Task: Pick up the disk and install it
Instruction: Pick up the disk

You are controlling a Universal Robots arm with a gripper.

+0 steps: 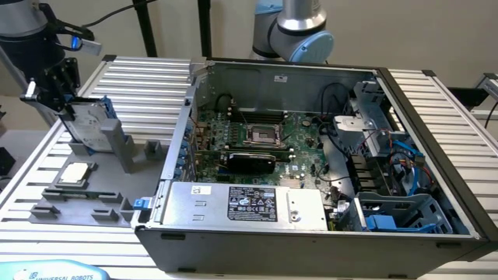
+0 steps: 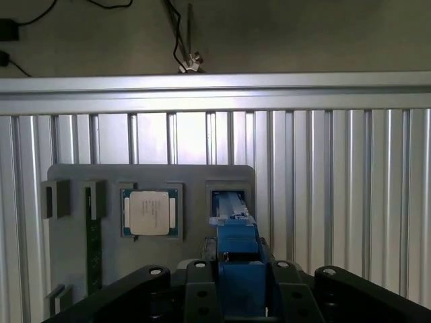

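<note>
The disk (image 1: pixel 88 129) stands on edge in a slot of the grey fixture plate (image 1: pixel 109 175) at the exterior view's left, silver-grey with blue rails. My gripper (image 1: pixel 69 108) comes down on its top edge, and the black fingers (image 2: pixel 196 282) sit against both sides of the blue rail. In the wrist view the disk (image 2: pixel 237 235) runs from between the fingers down to the fixture's slot (image 2: pixel 229 198). I cannot tell whether its lower edge still rests in the slot. The open computer case (image 1: pixel 311 146) lies to the exterior view's right.
A square CPU chip (image 1: pixel 76 172) (image 2: pixel 149 212) and a green memory stick (image 2: pixel 93 235) lie on the same fixture. Inside the case are a motherboard (image 1: pixel 257 137), a silver box with a black label (image 1: pixel 249 204) and a blue drive cage (image 1: pixel 397 213). A second robot arm (image 1: pixel 300 35) stands behind the case.
</note>
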